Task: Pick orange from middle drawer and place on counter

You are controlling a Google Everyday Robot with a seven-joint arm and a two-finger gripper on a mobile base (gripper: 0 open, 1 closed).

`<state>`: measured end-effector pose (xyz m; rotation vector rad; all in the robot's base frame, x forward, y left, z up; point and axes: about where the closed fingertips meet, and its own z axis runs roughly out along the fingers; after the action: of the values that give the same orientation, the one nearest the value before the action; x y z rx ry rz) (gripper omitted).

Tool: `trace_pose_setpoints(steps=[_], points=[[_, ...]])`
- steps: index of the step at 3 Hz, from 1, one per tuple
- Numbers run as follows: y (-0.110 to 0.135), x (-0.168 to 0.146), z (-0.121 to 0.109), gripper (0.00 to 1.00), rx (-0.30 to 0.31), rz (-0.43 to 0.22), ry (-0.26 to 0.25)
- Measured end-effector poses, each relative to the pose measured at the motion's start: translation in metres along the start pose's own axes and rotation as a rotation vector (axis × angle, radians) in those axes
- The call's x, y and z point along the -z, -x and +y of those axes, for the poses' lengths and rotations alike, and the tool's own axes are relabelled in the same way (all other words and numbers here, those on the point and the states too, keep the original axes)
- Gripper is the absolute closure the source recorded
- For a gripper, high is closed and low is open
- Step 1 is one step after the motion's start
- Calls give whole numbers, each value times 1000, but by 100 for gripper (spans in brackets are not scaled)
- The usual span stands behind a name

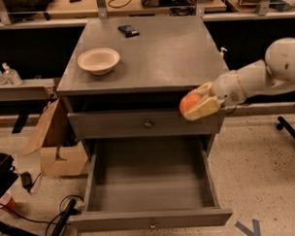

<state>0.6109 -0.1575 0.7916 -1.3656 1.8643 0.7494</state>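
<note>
My gripper (pixel 194 103) is shut on the orange (pixel 188 102), a small round orange fruit. I hold it in the air in front of the closed upper drawer front, at its right end, just below the counter's front edge. The white arm reaches in from the right. The middle drawer (pixel 151 219) is pulled wide open below, and its grey box shows nothing inside. The counter (pixel 164 51) is the flat grey top of the cabinet.
A cream bowl (pixel 98 60) sits on the counter's left side. A small dark object (pixel 128 29) lies near the counter's back edge. A cardboard box (pixel 53 142) stands on the floor left of the cabinet. Cables lie on the floor at lower left.
</note>
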Motion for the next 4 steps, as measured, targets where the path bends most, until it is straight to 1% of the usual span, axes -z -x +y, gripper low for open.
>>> trace_pose_setpoints(steps=[1,2,3,4], points=[[69,48,-21,100,-26,-22,-52],[154,76,-66,100,-18,-82,-226],[188,68,-100,100,-11,-148,-348],[202,39,-131,100,7,-226,-426]])
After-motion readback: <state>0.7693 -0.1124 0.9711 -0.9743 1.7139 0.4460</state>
